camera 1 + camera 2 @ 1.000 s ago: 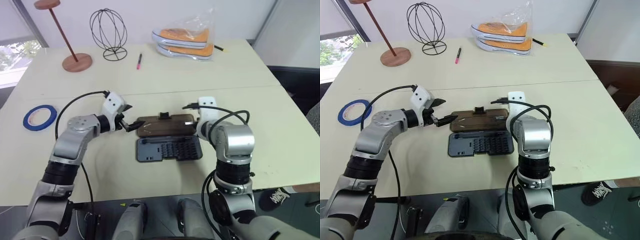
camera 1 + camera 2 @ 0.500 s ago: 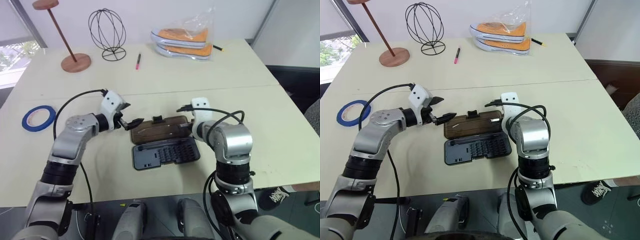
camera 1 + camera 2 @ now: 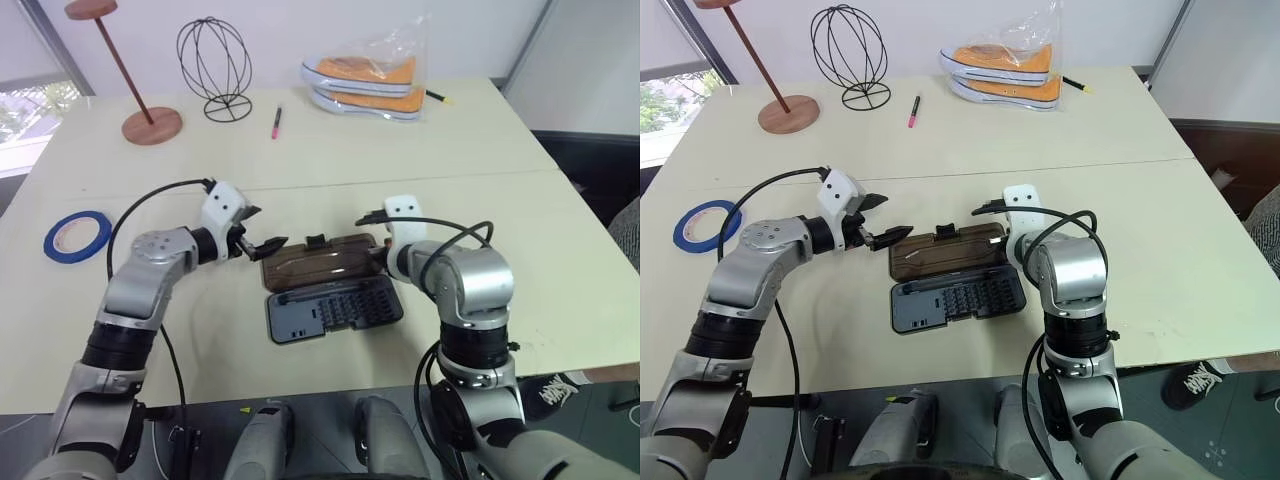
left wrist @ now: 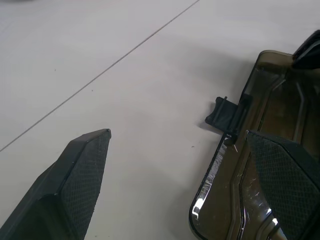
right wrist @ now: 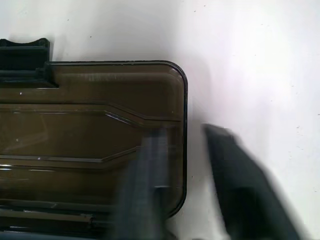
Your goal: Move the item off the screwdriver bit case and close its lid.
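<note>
The screwdriver bit case point(image 3: 335, 309) lies open on the table's near middle, rows of bits showing in its grey base. Its smoky-brown lid point(image 3: 320, 264) lies flat behind the base, with the black latch point(image 3: 316, 241) on the far edge. The item, a blue tape roll point(image 3: 77, 234), rests on the table far to the left, apart from the case. My left gripper point(image 3: 265, 228) is open just off the lid's left corner point(image 4: 220, 165). My right gripper point(image 5: 186, 132) is open at the lid's right end, one finger over the lid and one over the table.
At the table's far side stand a red-brown stand base point(image 3: 152, 126) with its pole, a black wire sphere point(image 3: 214, 68), a pink pen point(image 3: 277, 122) and bagged orange shoes point(image 3: 365, 78). A seam runs across the table behind the case.
The case has turned slightly and slid a little to the left. My right gripper's fingers, shut before, have come apart at the lid's right end. The left gripper has kept still.
</note>
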Available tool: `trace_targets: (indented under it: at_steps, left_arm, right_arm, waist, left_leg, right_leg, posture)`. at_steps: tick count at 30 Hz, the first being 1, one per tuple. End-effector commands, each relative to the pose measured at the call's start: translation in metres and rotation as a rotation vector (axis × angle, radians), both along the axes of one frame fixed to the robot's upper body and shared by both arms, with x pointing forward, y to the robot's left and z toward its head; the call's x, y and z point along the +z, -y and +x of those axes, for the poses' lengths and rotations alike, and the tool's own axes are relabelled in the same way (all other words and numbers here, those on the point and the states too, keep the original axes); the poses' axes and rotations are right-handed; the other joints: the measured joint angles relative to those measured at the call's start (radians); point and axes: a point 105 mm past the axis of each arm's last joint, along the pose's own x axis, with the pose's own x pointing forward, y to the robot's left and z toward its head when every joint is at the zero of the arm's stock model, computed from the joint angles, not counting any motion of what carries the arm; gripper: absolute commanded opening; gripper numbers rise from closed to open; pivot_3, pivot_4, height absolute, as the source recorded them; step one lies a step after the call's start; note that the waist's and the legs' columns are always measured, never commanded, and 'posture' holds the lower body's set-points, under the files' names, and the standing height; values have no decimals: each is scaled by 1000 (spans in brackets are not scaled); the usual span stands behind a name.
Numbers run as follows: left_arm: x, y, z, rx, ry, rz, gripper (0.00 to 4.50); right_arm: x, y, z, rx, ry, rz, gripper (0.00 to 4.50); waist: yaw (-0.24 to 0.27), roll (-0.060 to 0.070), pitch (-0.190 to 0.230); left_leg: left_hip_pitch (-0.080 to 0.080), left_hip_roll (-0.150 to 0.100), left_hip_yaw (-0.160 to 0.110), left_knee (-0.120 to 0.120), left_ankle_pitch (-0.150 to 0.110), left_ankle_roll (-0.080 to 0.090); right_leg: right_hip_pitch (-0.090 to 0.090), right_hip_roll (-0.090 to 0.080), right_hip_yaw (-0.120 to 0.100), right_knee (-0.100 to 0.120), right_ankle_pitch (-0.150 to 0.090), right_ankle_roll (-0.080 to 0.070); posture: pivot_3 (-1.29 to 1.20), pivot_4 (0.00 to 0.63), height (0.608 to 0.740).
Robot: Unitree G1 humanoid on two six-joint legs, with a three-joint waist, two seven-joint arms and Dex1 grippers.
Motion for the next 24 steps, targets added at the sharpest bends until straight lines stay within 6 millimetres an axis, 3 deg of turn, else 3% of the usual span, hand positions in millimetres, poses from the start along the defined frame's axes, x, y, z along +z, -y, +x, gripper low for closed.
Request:
trace_targets:
  at_steps: [1, 3, 4, 8, 12, 16, 20, 24]
  left_arm:
    - [11, 3, -1, -16, 49, -1, 4500]
    - [11, 3, -1, -17, 49, -2, 4500]
    - [11, 3, -2, -19, 48, -6, 4500]
    - [16, 7, -7, -45, 35, -54, 4500]
    - [35, 21, -35, -184, 20, -140, 4500]
    - [51, 30, -56, -255, 5, -205, 4500]
    - [45, 38, -74, -330, -37, -166, 4500]
    - [33, 50, -89, -413, -108, -168, 3225]
  right_arm:
    - [9, 2, 0, -12, 34, 5, 3226]
    - [9, 3, 0, -15, 34, 7, 4216]
    - [13, 4, 1, -10, 48, 3, 4436]
    - [40, 4, 4, 60, 136, -17, 4436]
    - [91, 7, 10, 213, 325, 17, 4436]
    - [105, 19, 20, 213, 382, -5, 4436]
    - [108, 23, 29, 217, 414, -28, 4436]
    - [112, 18, 37, 263, 447, -48, 4500]
  waist:
    - [0, 0, 0]
    - [0, 0, 0]
    - [0, 0, 0]
    - [0, 0, 0]
    - [-2, 0, 0]
    - [-1, 0, 0]
    - [-2, 0, 0]
    - [0, 0, 0]
  left_leg:
    - [0, 0, 0, 0, 0, 0]
    - [0, 0, 0, 0, 0, 0]
    - [0, 0, 0, 0, 0, 0]
    - [0, 0, 0, 0, 0, 0]
    - [-1, 0, 0, 0, 0, 0]
    - [-1, 0, 0, 0, 0, 0]
    - [0, 0, 0, 1, 0, 0]
    - [0, 0, 0, 1, 0, 0]
  right_leg:
    - [0, 0, 0, 0, 0, 0]
    - [0, 0, 0, 0, 0, 0]
    - [0, 0, 0, 0, 0, 0]
    - [0, 0, 0, 0, 0, 0]
    - [0, 0, 0, 0, 0, 0]
    - [1, 0, -1, -1, 0, 0]
    - [1, 0, 0, -1, 0, 0]
    - [1, 0, 0, -1, 0, 0]
  posture:
    - [0, 150, 740]
    - [0, 150, 740]
    - [0, 150, 740]
    - [0, 150, 740]
    - [0, 150, 740]
    - [0, 150, 740]
    - [0, 150, 740]
    - [0, 150, 740]
